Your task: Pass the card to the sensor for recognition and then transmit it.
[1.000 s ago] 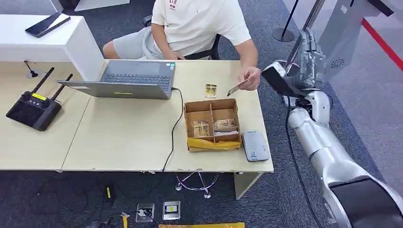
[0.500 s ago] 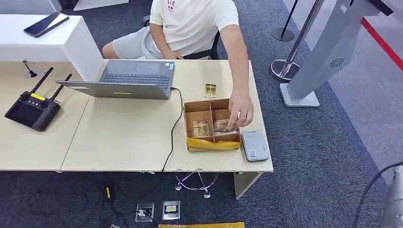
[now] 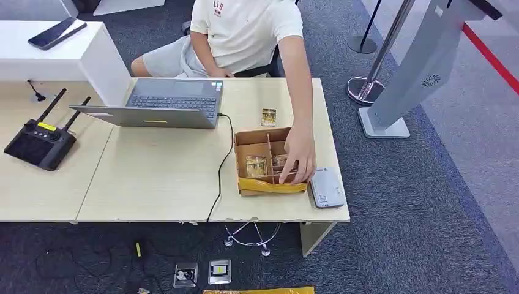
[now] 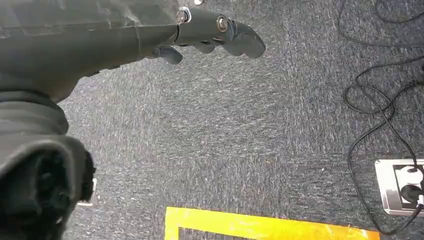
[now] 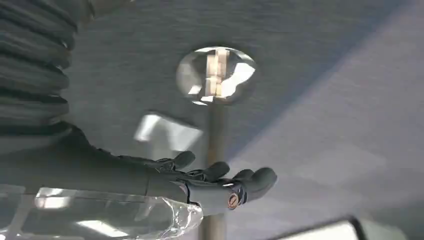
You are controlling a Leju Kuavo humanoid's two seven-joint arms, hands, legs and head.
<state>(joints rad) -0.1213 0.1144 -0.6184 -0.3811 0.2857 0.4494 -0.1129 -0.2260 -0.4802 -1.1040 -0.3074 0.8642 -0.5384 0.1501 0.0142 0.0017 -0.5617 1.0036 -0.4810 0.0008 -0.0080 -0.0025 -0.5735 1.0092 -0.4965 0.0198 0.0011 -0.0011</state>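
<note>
Person's hand (image 3: 300, 160) reaches into box (image 3: 250, 138) nr desk's right edge; my left hand (image 4: 210, 37) & right hand (image 5: 210, 182) spread, holding nothing.

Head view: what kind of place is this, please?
Probably an office or reception area: a person sits at a desk with a laptop, grey carpet covers the floor, and a queue barrier post stands beside a kiosk stand.

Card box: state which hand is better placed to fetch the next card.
Right, tentatively. The card box sits at the desk's right end, beside the grey reader. The right hand and left hand both hang open over carpet.
</note>
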